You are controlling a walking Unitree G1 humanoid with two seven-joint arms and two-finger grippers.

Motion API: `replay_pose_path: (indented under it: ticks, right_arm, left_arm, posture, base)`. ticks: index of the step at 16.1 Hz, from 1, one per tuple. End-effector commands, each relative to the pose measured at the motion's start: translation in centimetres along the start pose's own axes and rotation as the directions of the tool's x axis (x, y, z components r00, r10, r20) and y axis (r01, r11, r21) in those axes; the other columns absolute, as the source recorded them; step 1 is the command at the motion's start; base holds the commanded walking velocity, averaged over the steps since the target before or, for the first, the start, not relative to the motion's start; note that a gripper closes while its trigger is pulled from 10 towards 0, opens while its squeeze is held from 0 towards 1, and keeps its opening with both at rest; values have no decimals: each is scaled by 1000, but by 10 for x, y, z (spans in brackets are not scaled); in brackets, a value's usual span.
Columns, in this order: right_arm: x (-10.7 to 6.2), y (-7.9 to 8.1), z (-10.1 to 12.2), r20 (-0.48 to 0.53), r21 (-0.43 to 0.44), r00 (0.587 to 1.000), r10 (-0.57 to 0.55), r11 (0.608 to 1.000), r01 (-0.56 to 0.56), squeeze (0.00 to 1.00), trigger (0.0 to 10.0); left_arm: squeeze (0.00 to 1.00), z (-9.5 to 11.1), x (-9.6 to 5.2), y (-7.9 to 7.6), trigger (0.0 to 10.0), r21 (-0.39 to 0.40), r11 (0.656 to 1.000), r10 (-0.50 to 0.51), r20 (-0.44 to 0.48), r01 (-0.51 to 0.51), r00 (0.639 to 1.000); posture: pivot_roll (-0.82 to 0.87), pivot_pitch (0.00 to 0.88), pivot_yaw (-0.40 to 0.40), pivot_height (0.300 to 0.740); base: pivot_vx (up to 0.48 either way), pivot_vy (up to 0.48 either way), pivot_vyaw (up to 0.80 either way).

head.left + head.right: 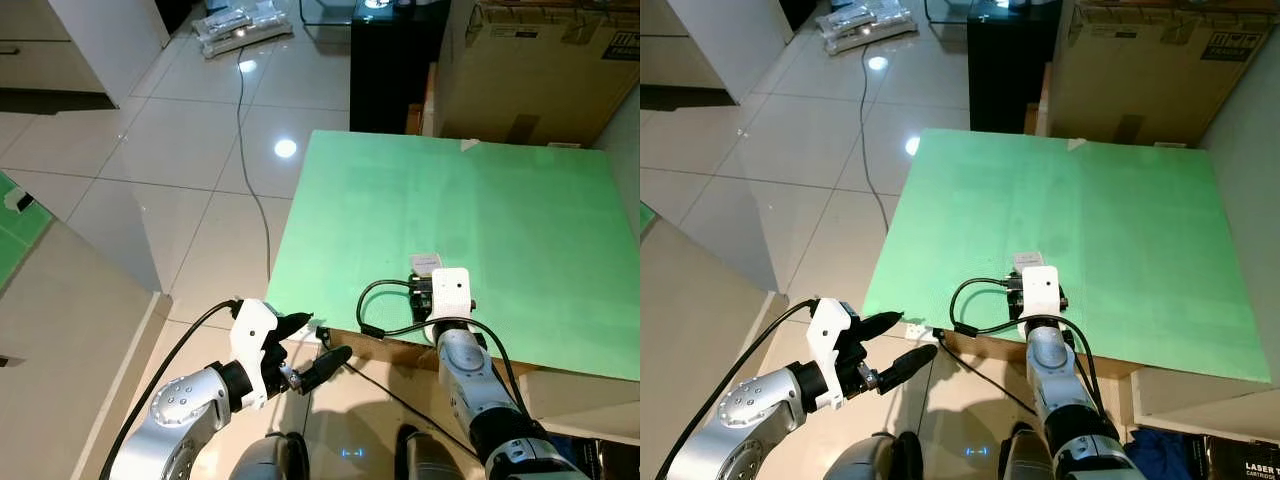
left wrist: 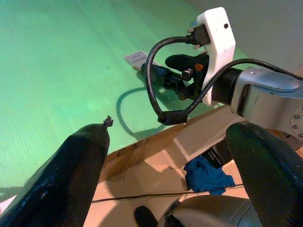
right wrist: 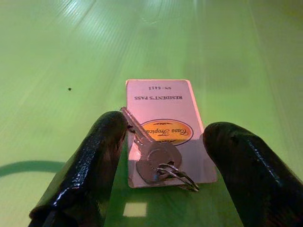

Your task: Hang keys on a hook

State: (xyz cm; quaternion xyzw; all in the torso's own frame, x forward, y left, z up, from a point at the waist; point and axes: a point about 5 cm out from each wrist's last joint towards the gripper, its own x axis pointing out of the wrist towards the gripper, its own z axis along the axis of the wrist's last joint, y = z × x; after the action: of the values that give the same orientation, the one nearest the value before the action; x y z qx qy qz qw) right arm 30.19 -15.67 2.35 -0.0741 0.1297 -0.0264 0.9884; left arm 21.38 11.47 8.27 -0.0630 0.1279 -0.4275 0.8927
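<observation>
A silver key on a ring (image 3: 150, 153) lies on a pink resident's pass card (image 3: 163, 99), flat on the green table (image 1: 500, 200) near its front edge. My right gripper (image 3: 165, 137) hovers low over them, open, with one black finger on each side of the key and card; one finger (image 3: 102, 142) is at the key's blade. From the head, the card (image 1: 426, 262) peeks out beyond the white wrist mount (image 1: 450, 291). My left gripper (image 1: 312, 345) is open and holds nothing, in the air off the table's front left corner.
A large cardboard box (image 1: 540, 60) and a black cabinet (image 1: 390, 60) stand behind the table. A black cable (image 1: 243, 150) runs across the tiled floor to the left. A blue cloth (image 2: 208, 172) lies under the table's front edge.
</observation>
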Motion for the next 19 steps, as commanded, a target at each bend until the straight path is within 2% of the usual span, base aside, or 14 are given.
replay_pose_path:
  ticks: [1, 9, 11, 12, 14, 16, 17, 19]
  right_arm:
    - [-2, 3, -2, 2, -2, 1000, -1, 1000, 1, 0, 10000]
    - [1, 0, -1, -31, 68, 999, -3, 998, 5, 0, 10000]
    - [2, 4, -6, -91, 149, 995, 27, 989, -13, 0, 10000]
    - [2, 9, -11, -142, 226, 988, 64, 974, -31, 0, 10000]
    - [2, 11, -13, -160, 235, 984, 82, 971, -43, 0, 10000]
    - [1, 16, -15, -183, 201, 976, 118, 976, -80, 0, 9961]
    - [0, 17, -18, -195, 157, 973, 122, 983, -92, 0, 0]
    - [-3, 19, -22, -215, 132, 967, 135, 985, -108, 0, 0]
  left_arm:
    - [0, -1, -3, -1, 10000, 1, 1000, 10, -5, -10, 1000]
    - [0, -2, -2, 0, 10000, -1, 1000, 16, -15, -16, 1000]
    - [0, -2, -1, -1, 10000, -8, 1000, 13, -18, -13, 1000]
    - [0, -4, -1, -2, 10000, -11, 1000, 13, -22, -13, 1000]
    - [0, -4, -1, -2, 10000, -13, 1000, 12, -23, -13, 1000]
    - [0, -4, 0, -2, 10000, -22, 1000, 15, -21, -16, 1000]
    - [0, -4, 1, -3, 10000, -24, 1000, 15, -23, -15, 1000]
    - [0, -5, 2, -4, 10000, -28, 1000, 13, -23, -14, 1000]
  posture:
    - [38, 238, 102, 740]
    - [38, 237, 104, 740]
    - [38, 242, 105, 740]
    - [38, 242, 106, 740]
    - [38, 243, 107, 740]
    - [34, 245, 107, 740]
    - [32, 246, 106, 740]
    - [30, 250, 106, 740]
  base:
    - [0, 0, 0]
    - [0, 0, 0]
    - [0, 0, 0]
    - [0, 0, 0]
    - [0, 0, 0]
    - [0, 0, 0]
    - [0, 0, 0]
    - [0, 0, 0]
